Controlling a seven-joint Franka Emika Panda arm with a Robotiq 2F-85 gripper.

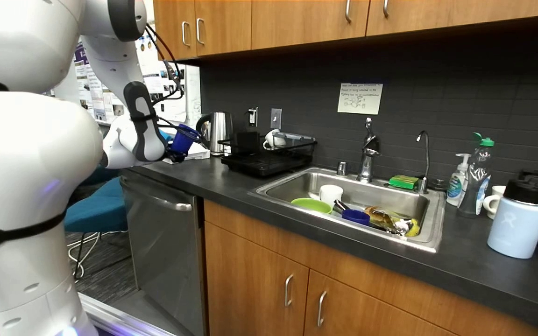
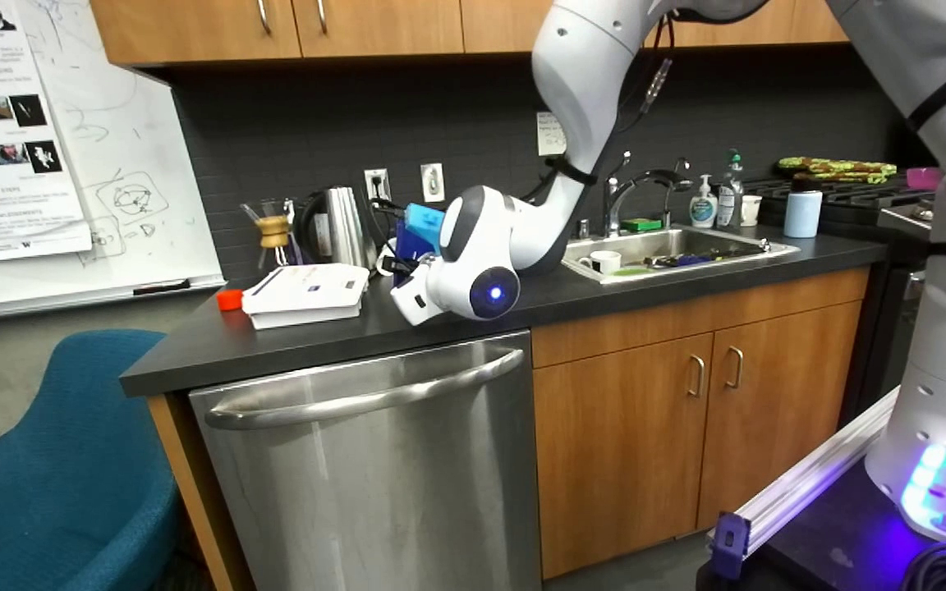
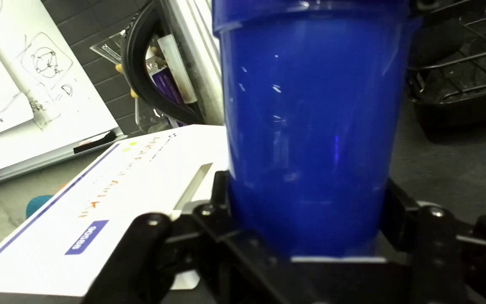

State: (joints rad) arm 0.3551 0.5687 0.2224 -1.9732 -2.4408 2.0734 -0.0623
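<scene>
The deep-blue cylindrical cup (image 3: pixel 310 118) shows one plain colour; the two-fingered gripper (image 3: pixel 307 190) is black; the white rectangular box (image 3: pixel 141 185) bears a purple stripe (image 3: pixel 57 198) and orange lettering (image 3: pixel 95 204).

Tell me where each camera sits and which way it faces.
In an exterior view: before the counter, facing the sink; arm at picture left.
In an exterior view: before the counter, facing the dishwasher; arm at picture right and centre.
Wrist view: on the arm, looking past the hand and the blue cup it grips, toward the steel kettle; only the robot's hand shows.
Both exterior views share the sink, dishwasher and steel kettle.
</scene>
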